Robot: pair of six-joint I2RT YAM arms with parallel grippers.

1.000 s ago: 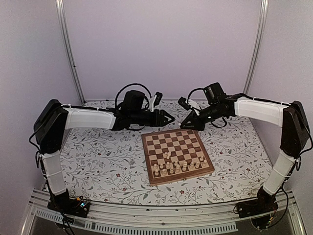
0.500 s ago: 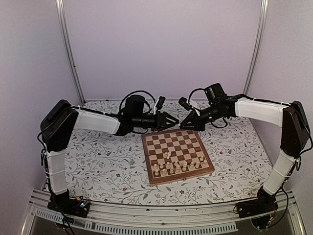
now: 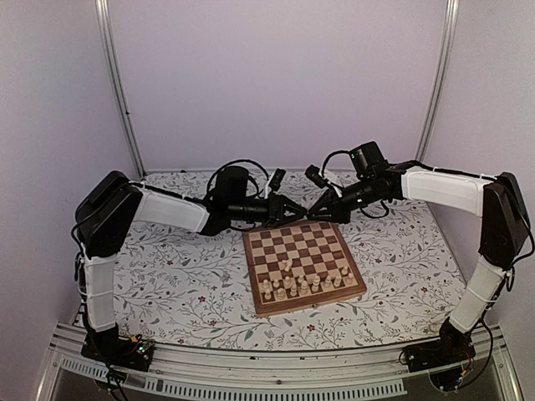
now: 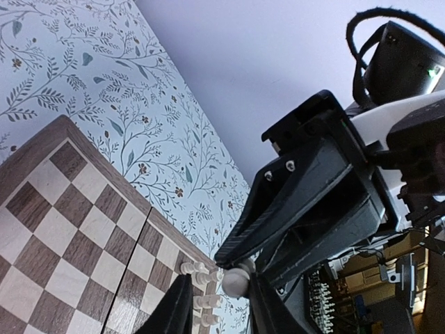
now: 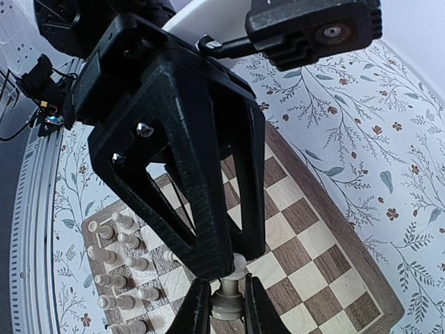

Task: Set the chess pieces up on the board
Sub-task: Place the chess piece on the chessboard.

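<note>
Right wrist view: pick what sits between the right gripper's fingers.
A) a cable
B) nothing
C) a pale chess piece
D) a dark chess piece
C: a pale chess piece sits between the fingers of the right gripper, with the tips of the left gripper at its top.

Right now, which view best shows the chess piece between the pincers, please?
Right wrist view: the chess piece sits large in the right pincer. Left wrist shows only its round top; from above it is too small.
</note>
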